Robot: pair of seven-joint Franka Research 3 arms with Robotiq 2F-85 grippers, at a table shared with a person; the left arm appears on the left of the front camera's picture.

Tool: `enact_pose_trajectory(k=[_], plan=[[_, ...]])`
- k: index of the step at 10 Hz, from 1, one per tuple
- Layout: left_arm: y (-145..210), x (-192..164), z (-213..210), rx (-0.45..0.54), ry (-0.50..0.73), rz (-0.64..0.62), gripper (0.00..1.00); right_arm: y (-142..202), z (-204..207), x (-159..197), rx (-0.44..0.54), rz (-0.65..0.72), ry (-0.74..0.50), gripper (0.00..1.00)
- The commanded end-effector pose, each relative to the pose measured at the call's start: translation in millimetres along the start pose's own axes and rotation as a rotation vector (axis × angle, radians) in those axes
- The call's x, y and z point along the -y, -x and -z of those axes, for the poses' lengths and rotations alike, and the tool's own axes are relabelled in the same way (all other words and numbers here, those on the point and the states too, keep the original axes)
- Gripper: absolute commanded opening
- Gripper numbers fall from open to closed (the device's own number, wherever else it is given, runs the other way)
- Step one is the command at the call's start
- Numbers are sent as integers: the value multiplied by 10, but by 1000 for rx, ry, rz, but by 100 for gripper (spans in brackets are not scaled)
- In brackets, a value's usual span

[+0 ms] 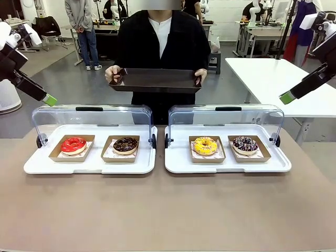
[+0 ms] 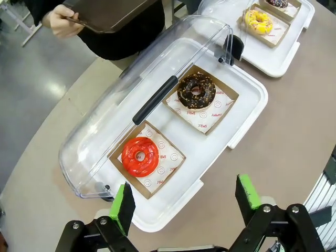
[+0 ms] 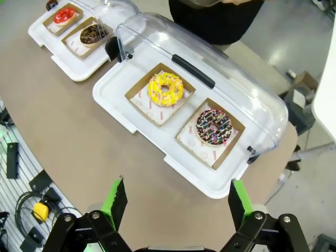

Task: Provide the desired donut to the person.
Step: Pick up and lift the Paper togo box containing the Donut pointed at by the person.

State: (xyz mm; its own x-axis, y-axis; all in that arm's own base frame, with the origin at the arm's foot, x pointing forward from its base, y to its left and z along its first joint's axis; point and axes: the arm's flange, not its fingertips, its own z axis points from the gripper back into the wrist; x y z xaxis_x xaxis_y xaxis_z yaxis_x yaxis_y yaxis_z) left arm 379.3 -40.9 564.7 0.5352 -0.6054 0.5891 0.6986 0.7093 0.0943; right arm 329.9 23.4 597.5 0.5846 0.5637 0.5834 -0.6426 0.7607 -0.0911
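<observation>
Across the desk [image 1: 168,210]: person [image 1: 157,47] holds dark tray [image 1: 155,80] | four donuts [image 1: 205,145] in two open-lidded white cases [image 1: 89,165] | left claw [image 2: 186,197] released, right claw [image 3: 177,193] released, both aloft

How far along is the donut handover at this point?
Done: both clear lids stand open. In hand: nothing; the left gripper and right gripper are open and empty above the table. To do: all four donuts sit in their boxes, and the person holds out a dark tray, so picking and delivering one remains.
</observation>
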Motion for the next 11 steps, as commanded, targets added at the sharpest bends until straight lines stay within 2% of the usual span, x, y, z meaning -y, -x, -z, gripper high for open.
enact_pose_trajectory(k=[1,2,4,5,7,8,11], plan=[[-71,-251,-141,43,191,101,100,-99,-258,259,42,-55,-209,100],[-117,-446,-322,99,266,147,100,-194,-510,508,97,-31,-203,100],[-226,-752,-591,166,340,189,100,-268,-933,813,272,-99,-369,100],[-241,-883,-600,185,388,210,100,-254,-953,1026,323,-123,-445,100],[-169,-1159,-448,282,515,308,100,-91,-740,1511,490,-260,-670,100],[-93,-1283,-366,355,576,342,100,-4,-568,1666,537,-287,-735,100],[196,-1591,-139,522,691,370,100,324,-95,1984,599,-275,-800,100]])
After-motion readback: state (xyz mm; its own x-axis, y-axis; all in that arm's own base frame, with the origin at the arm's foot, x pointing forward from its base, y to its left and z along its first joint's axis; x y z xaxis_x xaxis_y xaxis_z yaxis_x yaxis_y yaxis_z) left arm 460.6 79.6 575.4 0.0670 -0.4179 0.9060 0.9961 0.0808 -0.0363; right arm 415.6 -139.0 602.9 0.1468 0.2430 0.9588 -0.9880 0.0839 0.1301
